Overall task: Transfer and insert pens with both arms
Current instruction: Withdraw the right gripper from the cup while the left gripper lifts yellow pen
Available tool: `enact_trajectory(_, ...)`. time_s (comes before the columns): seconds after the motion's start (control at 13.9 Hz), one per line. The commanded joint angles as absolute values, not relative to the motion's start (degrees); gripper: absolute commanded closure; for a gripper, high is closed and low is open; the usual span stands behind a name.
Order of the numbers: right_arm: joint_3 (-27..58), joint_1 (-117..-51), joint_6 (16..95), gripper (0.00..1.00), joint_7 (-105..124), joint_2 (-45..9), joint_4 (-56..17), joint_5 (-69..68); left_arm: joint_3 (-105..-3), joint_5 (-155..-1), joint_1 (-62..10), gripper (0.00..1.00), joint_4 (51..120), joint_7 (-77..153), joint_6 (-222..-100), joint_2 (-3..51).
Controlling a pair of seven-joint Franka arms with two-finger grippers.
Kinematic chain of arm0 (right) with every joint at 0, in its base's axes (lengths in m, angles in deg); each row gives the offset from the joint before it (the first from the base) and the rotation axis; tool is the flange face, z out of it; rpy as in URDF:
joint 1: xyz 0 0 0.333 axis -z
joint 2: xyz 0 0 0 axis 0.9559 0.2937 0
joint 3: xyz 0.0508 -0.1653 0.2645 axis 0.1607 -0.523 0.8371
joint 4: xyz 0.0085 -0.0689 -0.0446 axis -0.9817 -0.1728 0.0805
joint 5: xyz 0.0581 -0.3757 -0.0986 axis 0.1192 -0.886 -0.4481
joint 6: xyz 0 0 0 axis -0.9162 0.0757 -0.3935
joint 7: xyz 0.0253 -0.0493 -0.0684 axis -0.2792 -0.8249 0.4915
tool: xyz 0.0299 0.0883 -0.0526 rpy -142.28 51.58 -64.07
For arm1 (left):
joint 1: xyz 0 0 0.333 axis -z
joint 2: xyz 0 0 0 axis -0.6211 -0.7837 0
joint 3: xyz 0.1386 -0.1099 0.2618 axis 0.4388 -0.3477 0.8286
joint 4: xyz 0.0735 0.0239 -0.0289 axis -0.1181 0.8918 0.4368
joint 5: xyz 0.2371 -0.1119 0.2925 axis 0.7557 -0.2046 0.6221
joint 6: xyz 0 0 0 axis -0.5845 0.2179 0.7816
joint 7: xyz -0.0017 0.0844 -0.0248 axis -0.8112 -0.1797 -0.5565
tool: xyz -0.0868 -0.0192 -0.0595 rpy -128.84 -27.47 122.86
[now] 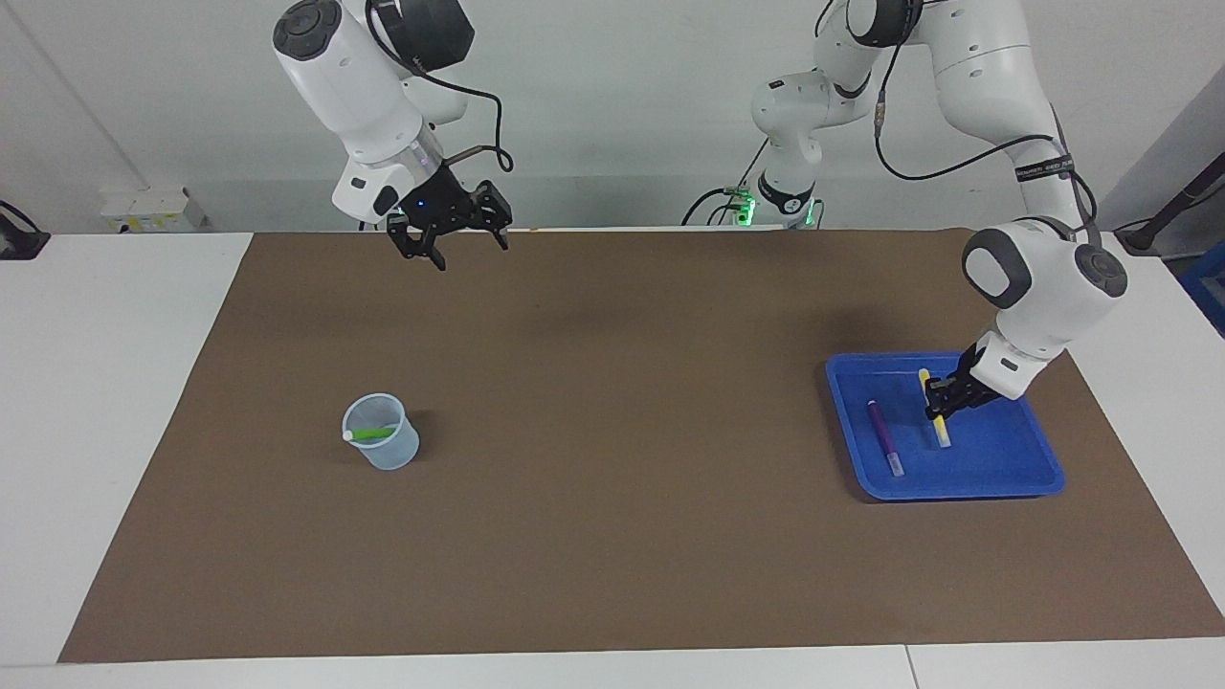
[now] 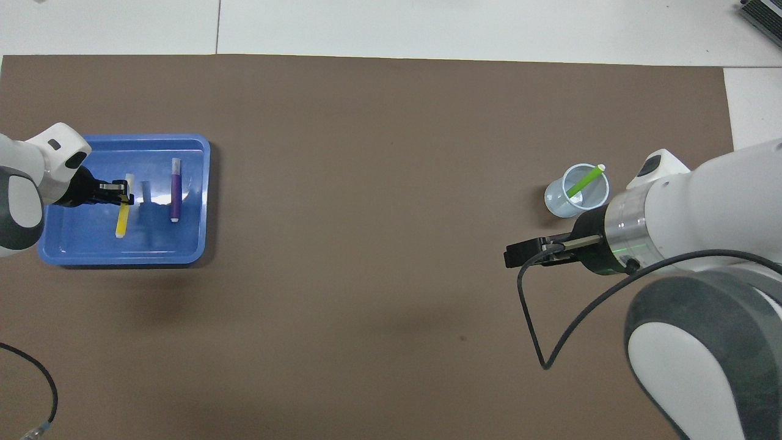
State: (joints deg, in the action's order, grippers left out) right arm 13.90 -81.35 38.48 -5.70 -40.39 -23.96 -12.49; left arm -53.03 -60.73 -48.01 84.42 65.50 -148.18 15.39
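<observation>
Blue plastic forms the tray [image 1: 1014,474] [image 2: 195,201] at the left arm's end of the brown mat [image 1: 612,536] [image 2: 366,122]. Over it, the left gripper [image 1: 943,402] [image 2: 119,194] is clamped on the yellow pen [image 1: 936,411] [image 2: 123,215], which tilts with its cap toward eleven o'clock in the facing view. The purple pen [image 1: 884,435] [image 2: 175,189] lies flat in the tray just beside it, at about nine o'clock from the yellow one. At the right arm's end, the green pen [image 1: 371,433] [image 2: 583,182] leans inside the clear cup [image 1: 383,450] [image 2: 565,205]. The right gripper [image 1: 457,241] [image 2: 519,253] hangs high over the mat with fingers spread wide, empty.
</observation>
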Motion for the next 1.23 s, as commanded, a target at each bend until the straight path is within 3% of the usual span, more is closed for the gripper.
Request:
enact_trajectory(0.0, 13.9, -81.2, 38.8, 0.0, -12.8, -41.0, -23.5, -9.1, -53.2, -61.6, -47.6, 1.0, 83.7, 63.3, -145.7, 15.9)
enact_trajectory(0.36, 13.9, -84.2, 42.2, 0.0, -25.3, -41.0, -23.5, -7.5, -53.4, -64.6, -47.4, 1.0, 82.9, 55.4, -139.4, 17.0)
enact_trajectory(0.72, 13.9, -90.5, 52.7, 0.0, -45.4, -40.6, -24.6, -7.5, -53.6, -70.9, -46.0, 1.0, 82.9, 40.6, -133.5, 19.4)
enact_trajectory(1.15, 13.8, -95.9, 62.6, 0.0, -54.3, -37.9, -24.9, -7.7, -53.9, -78.3, -44.3, 1.0, 83.0, 26.6, -129.2, 21.6)
